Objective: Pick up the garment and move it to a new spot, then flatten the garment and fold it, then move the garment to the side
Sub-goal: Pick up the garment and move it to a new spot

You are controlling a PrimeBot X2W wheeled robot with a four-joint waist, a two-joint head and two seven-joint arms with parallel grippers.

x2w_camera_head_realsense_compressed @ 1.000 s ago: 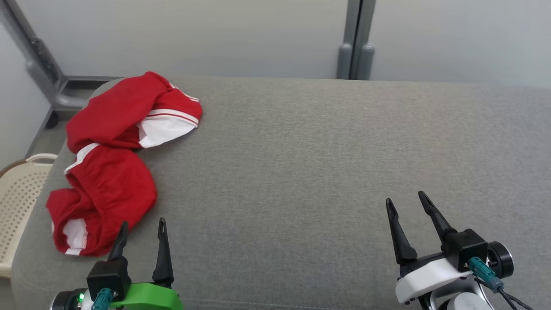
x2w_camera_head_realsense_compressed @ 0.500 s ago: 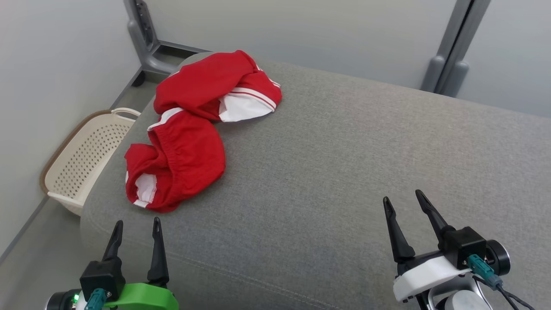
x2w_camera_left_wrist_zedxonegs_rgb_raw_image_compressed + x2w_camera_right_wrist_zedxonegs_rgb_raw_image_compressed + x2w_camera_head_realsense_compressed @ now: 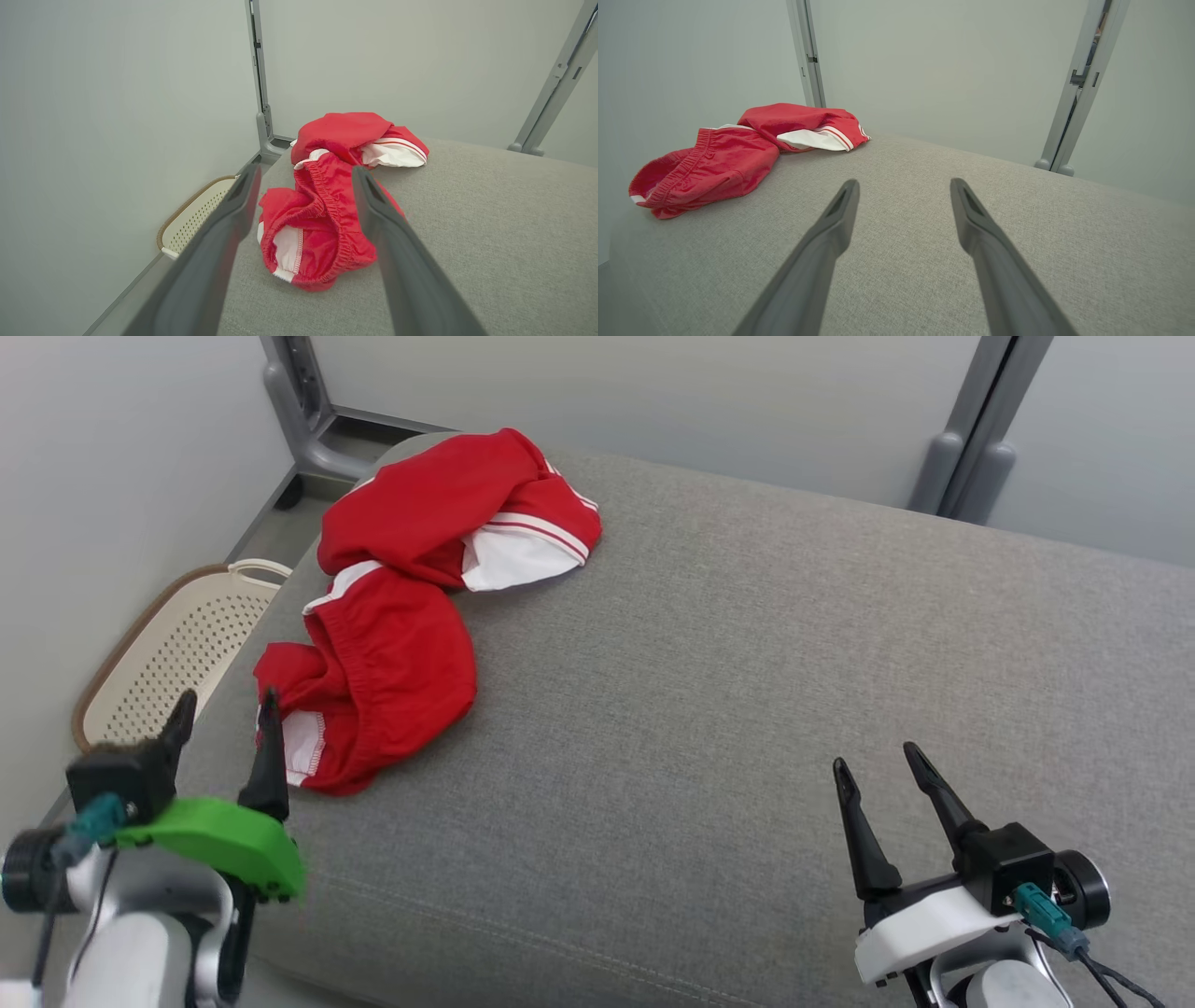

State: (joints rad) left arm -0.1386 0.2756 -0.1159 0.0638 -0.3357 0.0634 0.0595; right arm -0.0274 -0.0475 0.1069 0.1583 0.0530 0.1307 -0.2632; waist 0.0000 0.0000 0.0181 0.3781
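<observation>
The garment [image 3: 411, 597] is a crumpled pair of red shorts with white trim, lying at the far left end of a grey cushioned surface [image 3: 747, 709]. It also appears ahead in the left wrist view, garment [image 3: 327, 210], and at the left of the right wrist view, garment [image 3: 719, 158]. My left gripper [image 3: 227, 709] hovers open at the near left, just short of the garment's near end, with nothing between its fingers. Low on the right side my right gripper [image 3: 878, 761] stands open and empty over bare cushion, far from the cloth.
A cream perforated basket [image 3: 177, 653] stands on the floor left of the cushion, below its edge. Grey metal posts [image 3: 971, 429] rise against the pale wall behind. The cushion's left and near edges drop off close to my left gripper.
The head camera has turned left, shifting the whole picture. My left gripper has risen and moved forward toward the garment's near end. The right gripper has shifted a little, and the garment has stayed put.
</observation>
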